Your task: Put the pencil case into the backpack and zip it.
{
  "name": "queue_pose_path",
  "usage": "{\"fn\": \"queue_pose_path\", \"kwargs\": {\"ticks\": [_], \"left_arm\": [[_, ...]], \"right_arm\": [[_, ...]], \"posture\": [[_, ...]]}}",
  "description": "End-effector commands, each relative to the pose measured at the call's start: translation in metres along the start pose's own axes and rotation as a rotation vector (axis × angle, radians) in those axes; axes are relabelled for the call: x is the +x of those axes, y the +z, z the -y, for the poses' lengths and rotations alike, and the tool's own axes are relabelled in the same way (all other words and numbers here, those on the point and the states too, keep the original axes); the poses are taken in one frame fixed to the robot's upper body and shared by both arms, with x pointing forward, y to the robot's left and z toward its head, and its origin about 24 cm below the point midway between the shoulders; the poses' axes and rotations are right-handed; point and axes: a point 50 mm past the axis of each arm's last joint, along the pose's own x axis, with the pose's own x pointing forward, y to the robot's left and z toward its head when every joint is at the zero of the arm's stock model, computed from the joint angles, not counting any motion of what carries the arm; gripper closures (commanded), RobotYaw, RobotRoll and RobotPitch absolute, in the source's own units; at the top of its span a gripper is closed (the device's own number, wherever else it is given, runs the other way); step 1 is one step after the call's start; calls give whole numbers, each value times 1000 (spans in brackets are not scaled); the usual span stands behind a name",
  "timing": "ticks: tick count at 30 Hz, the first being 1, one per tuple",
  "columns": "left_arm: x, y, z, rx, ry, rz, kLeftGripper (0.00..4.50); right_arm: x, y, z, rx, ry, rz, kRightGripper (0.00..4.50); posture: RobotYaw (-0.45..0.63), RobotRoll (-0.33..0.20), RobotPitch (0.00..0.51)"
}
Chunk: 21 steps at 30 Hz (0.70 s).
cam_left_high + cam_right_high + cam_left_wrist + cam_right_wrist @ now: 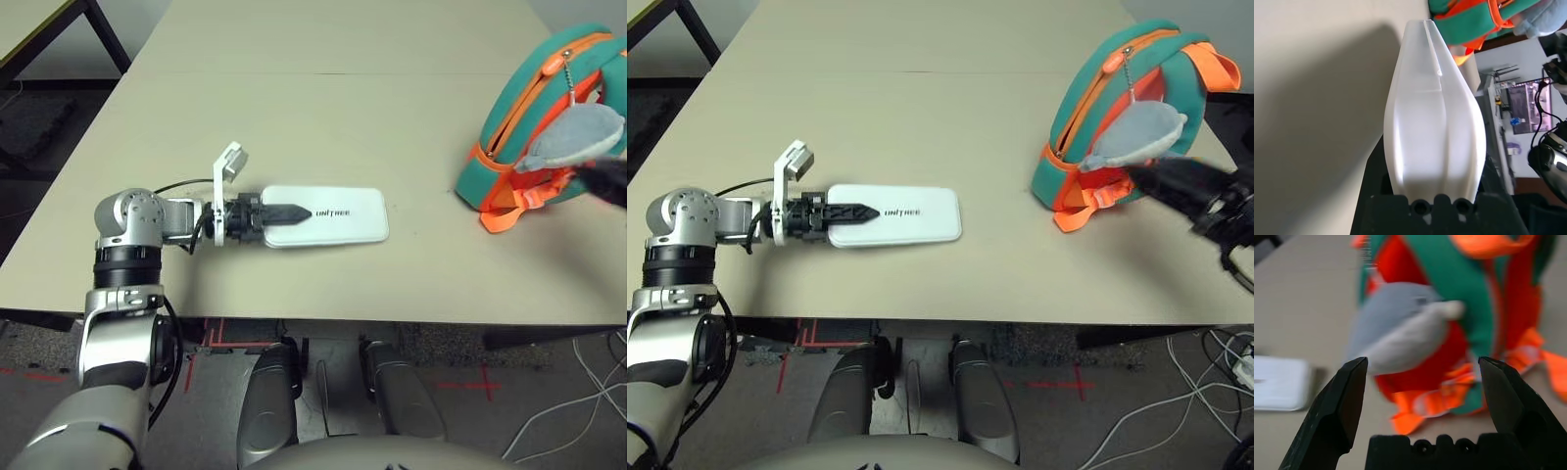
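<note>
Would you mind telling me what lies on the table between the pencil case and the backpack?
Nothing: in the left eye view, bare table separates the pencil case from the backpack.

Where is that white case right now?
The pencil case is held off the table near its front edge, left of the teal backpack, with the left claw closed on its left end.

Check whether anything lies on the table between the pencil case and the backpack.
Nothing visible does. The left gripper is shut on the pencil case, and bare table runs from the case's far end to the backpack. The grey plush charm hangs across the backpack's side, with the open right gripper facing it.
</note>
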Motion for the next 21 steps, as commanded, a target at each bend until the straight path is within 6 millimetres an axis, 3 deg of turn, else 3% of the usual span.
{"fn": "queue_pose_path", "kwargs": {"ticks": [1,10,19,21], "left_arm": [[2,7,0,34,33,11,3273],[-9,4,-2,51,64,17,3274],[-12,-4,-4,41,75,22,3274],[-12,-4,-4,41,74,25,3274]], "right_arm": [[17,-9,15,-44,-22,5,0],[46,-29,26,-99,28,-87,0],[91,-21,28,-94,49,47,0],[95,-19,27,-82,61,61,376]], "posture": [[-170,0,163],[-108,0,168],[-68,0,165],[-64,0,164]]}}
